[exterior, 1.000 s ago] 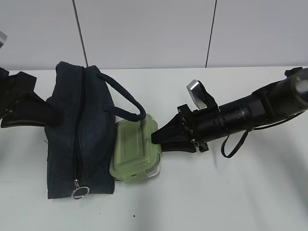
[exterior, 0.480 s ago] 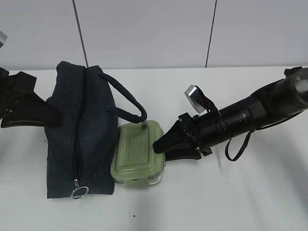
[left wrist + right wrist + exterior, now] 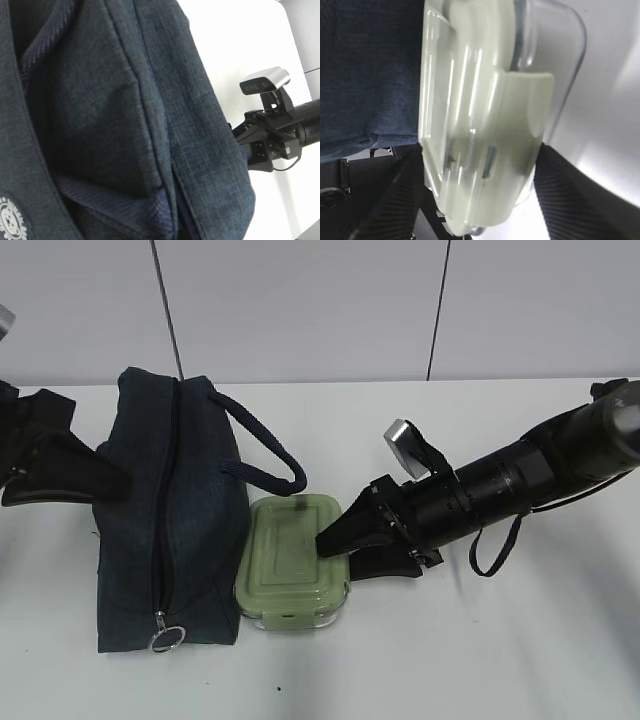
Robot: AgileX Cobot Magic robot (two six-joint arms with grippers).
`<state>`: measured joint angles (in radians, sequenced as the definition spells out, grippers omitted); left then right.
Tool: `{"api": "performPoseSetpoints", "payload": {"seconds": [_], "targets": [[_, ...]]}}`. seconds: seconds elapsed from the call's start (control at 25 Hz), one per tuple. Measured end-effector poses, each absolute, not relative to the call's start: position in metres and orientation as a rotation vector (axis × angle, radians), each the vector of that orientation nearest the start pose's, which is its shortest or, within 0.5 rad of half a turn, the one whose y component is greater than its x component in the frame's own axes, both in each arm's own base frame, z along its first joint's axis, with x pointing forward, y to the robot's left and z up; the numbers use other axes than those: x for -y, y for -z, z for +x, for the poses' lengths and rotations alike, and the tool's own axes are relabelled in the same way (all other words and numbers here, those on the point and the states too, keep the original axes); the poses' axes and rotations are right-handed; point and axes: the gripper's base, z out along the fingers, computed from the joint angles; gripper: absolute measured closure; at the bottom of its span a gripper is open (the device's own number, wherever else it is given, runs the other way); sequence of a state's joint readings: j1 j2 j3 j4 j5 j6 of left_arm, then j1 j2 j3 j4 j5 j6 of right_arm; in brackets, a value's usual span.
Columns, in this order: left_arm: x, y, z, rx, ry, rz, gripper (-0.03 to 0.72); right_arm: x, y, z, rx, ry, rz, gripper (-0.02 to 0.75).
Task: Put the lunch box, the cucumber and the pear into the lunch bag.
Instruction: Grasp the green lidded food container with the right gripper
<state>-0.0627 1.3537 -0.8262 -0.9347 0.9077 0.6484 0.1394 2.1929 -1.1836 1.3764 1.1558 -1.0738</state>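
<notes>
Beside the lunch bag point(image 3: 165, 510) on the white tabletop point(image 3: 500, 640) lies the lunch box point(image 3: 294, 558), lid up, long axis running away from the camera, its left edge touching the bag. Gripping its right side is the right end effector point(image 3: 335, 543), fingers closed around the box, arm stretched low from the right. At the bag's far left the left end effector point(image 3: 95, 480) is shut

Dark navy fabric of the lunch bag point(image 3: 125, 125) fills most of the frame, a seam running down it; past its right edge, the right arm point(image 3: 280, 135) reaches in over the white tabletop point(image 3: 235, 45)
</notes>
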Motion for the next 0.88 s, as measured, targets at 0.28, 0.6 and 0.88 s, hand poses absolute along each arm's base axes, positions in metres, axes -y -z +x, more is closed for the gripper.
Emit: {"api": "performPoseSetpoints", "payload": {"seconds": [0.28, 0.6, 0.88], "targets": [[0.073, -0.258, 0.241, -2.547, 0.944, 0.244, 0.703, -0.132, -0.108, 0.366, -2.613, -1.585, -0.264, 0.181], [0.073, -0.258, 0.241, -2.547, 0.944, 0.244, 0.703, -0.129, -0.114, 0.377, -2.733, -1.459, -0.297, 0.180], [0.073, -0.258, 0.241, -2.547, 0.944, 0.244, 0.703, -0.139, -0.119, 0.382, -2.779, -1.375, -0.329, 0.180]]}}
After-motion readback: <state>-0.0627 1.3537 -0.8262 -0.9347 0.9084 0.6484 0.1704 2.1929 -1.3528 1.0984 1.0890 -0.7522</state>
